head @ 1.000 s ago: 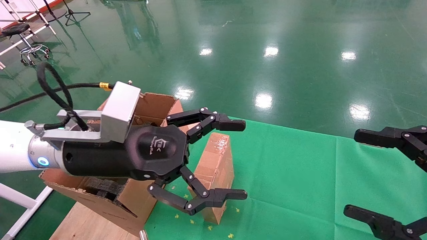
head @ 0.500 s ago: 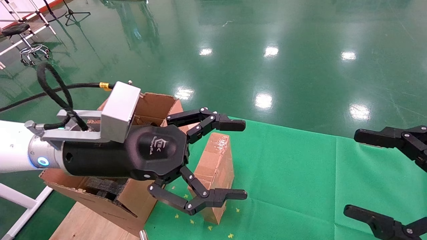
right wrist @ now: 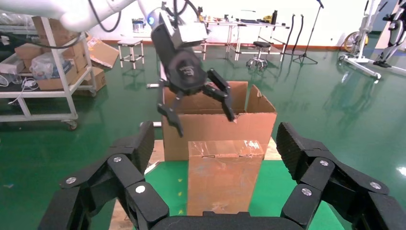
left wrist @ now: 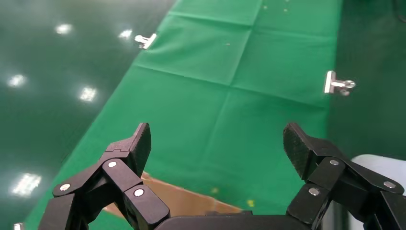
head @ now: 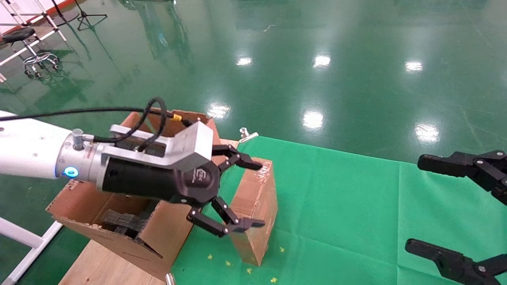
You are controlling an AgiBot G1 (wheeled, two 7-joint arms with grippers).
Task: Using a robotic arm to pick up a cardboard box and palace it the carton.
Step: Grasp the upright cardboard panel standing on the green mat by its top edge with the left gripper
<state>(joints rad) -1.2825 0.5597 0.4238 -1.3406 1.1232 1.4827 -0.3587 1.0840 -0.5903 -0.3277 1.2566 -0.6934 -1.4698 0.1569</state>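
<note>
The small taped cardboard box (head: pixel 256 242) stands upright on the green cloth, beside the carton (head: pixel 119 239). The carton holds black foam blocks (head: pixel 121 221). My left gripper (head: pixel 256 194), on the white arm with the silver block, is open. It hovers just over the box's top with one finger to each side, holding nothing. The right wrist view shows the left gripper (right wrist: pixel 206 123) above the box (right wrist: pixel 222 177), in front of the carton (right wrist: pixel 215 125). In its own view the left gripper (left wrist: pixel 218 136) is empty. My right gripper (head: pixel 418 204) (right wrist: pixel 216 143) is open at the right.
A green cloth (head: pixel 348 206) covers the table, held by metal clips (head: pixel 247 134) (left wrist: pixel 337 85). Bare wood (head: pixel 99 263) shows under the carton. Small yellow crumbs (head: pixel 248 270) lie by the box. Shiny green floor lies beyond the table edge.
My left gripper dropped and rolled, moving away from the camera to just above the box's top, still open. Its cable swung over. The right gripper barely moved.
</note>
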